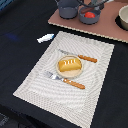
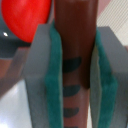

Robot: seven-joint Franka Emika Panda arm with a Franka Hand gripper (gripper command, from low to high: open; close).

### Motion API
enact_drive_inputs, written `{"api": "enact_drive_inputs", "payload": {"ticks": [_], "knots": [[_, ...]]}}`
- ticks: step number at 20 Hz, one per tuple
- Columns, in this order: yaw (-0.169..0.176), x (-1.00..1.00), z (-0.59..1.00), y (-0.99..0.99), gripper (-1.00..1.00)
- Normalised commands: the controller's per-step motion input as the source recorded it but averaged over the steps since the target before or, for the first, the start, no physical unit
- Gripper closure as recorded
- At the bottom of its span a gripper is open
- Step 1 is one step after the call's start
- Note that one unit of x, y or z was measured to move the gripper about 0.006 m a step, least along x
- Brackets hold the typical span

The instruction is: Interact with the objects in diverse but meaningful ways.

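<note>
In the wrist view my gripper (image 2: 75, 37) is shut on the brown sausage (image 2: 75, 50), which stands upright between the green pads (image 2: 54, 75). The red tomato (image 2: 27, 20) lies just behind it. In the exterior view the gripper (image 1: 95, 5) hangs over the blue-grey frying pan (image 1: 90, 19), which holds the tomato (image 1: 89, 15). The two-handled pot (image 1: 67, 8) stands beside the pan, toward the exterior view's left. The golden-yellow bread loaf (image 1: 69, 64) rests on a round plate on the placemat. A small white-blue piece (image 1: 45, 37) lies on the dark cloth.
A pinkish board (image 1: 107, 27) carries the pot, the pan and a light bowl (image 1: 123, 19) at the exterior view's right. On the striped placemat (image 1: 35, 80), a wooden-handled knife (image 1: 80, 56) and fork (image 1: 65, 80) flank the beige plate (image 1: 75, 73).
</note>
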Motion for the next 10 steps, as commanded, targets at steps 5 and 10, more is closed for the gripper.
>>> {"api": "enact_drive_inputs", "payload": {"ticks": [5,10], "knots": [[0.000,0.31,0.38,0.63,1.00],[-0.005,0.54,0.36,0.43,1.00]]}}
